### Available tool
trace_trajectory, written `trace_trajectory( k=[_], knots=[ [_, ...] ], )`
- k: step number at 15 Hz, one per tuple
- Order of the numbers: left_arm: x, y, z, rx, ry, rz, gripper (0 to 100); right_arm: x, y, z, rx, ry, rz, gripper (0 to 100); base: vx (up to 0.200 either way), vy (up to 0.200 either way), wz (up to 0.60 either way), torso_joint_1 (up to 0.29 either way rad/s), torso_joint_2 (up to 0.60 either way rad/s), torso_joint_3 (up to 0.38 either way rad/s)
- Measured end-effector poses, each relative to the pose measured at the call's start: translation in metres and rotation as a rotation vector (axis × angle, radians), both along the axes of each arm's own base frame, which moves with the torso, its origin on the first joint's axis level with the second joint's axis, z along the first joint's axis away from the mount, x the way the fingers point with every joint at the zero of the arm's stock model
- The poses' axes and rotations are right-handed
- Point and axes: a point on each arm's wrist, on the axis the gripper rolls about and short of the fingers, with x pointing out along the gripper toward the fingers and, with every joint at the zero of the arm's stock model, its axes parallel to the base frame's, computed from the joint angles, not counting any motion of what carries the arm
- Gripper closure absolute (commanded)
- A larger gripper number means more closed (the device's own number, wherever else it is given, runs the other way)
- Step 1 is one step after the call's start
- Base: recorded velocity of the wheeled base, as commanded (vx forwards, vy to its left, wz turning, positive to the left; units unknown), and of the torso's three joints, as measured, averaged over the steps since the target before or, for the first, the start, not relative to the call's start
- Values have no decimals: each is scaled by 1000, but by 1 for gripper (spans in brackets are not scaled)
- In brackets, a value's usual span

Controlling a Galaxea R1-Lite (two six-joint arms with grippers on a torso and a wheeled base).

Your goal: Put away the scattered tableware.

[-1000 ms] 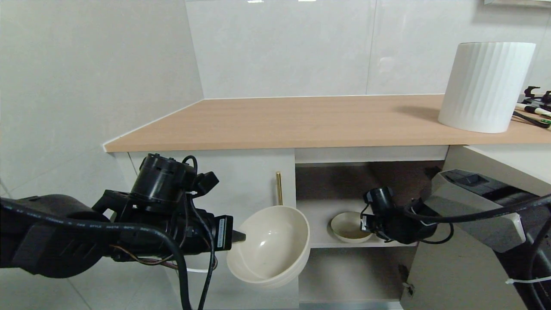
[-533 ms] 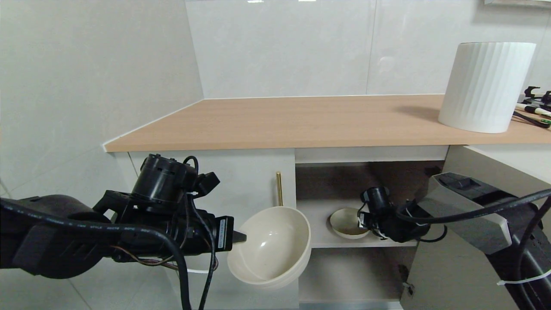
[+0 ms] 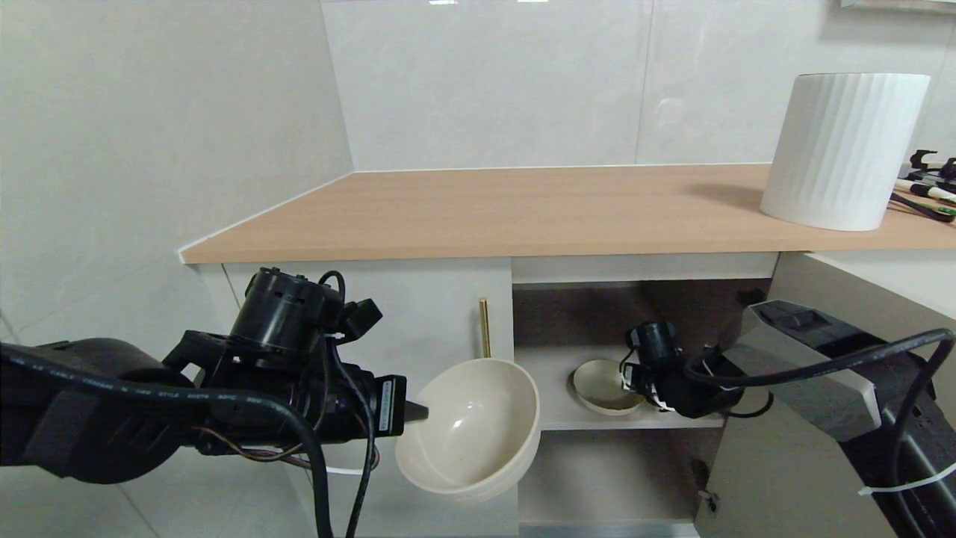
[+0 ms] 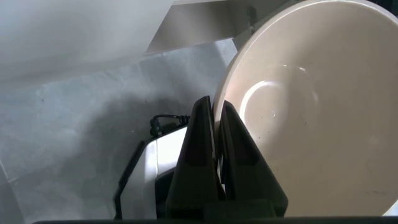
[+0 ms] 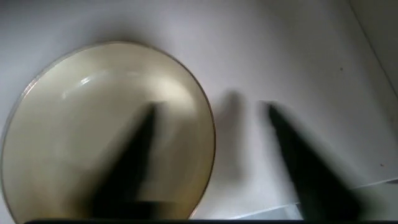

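Observation:
A large cream bowl [image 3: 470, 426] hangs tilted in front of the closed cabinet door, below the counter's left part. My left gripper [image 3: 418, 409] is shut on its rim, and the left wrist view shows the two fingers pinching the edge of the bowl [image 4: 311, 112] at my left gripper [image 4: 214, 104]. Inside the open cabinet, a small cream plate [image 3: 603, 386] lies on the white shelf [image 3: 553, 373]. My right gripper [image 3: 629, 377] is at the plate's right edge, open. One finger stands over the plate [image 5: 93, 124] and the other beside it, around my right gripper [image 5: 210, 111].
A white ribbed cylinder [image 3: 844, 149] stands on the wooden counter [image 3: 485, 209] at the right, with pens [image 3: 930, 190] behind it. A gold handle [image 3: 484, 326] sits on the closed door just above the bowl. Below the shelf is an open lower compartment [image 3: 597, 478].
My right gripper has moved left and deeper into the cabinet, up to the plate, which now looks slightly shifted and tilted. The left arm and bowl have barely moved.

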Motion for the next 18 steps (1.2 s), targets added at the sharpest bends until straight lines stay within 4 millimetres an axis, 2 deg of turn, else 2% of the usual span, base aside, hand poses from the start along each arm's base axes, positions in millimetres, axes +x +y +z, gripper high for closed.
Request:
trace_trajectory(
  k=[2,5,8,14,16,18],
  knots=[
    [1,-2,-2,8,3,-3,100,-1,-1,3,8,-5,-8,0,0,0,0,0,0,0],
    [7,-10,-10,76,-35,27,100,-19,-2,21,23,11,-1,0,0,0,0,0,0,0],
    [15,-28,-25,158,-107,79,100,-55,5,54,65,47,93,0,0,0,0,0,0,0],
    [6,-54,-58,259,-59,23,100,-137,20,154,198,138,366,0,0,0,0,0,0,0],
    [3,-57,-62,268,-49,9,100,-173,32,185,236,189,491,0,0,0,0,0,0,0],
    [0,-62,-64,274,-50,-8,100,-203,49,201,239,212,596,0,0,0,0,0,0,0]
  ],
)
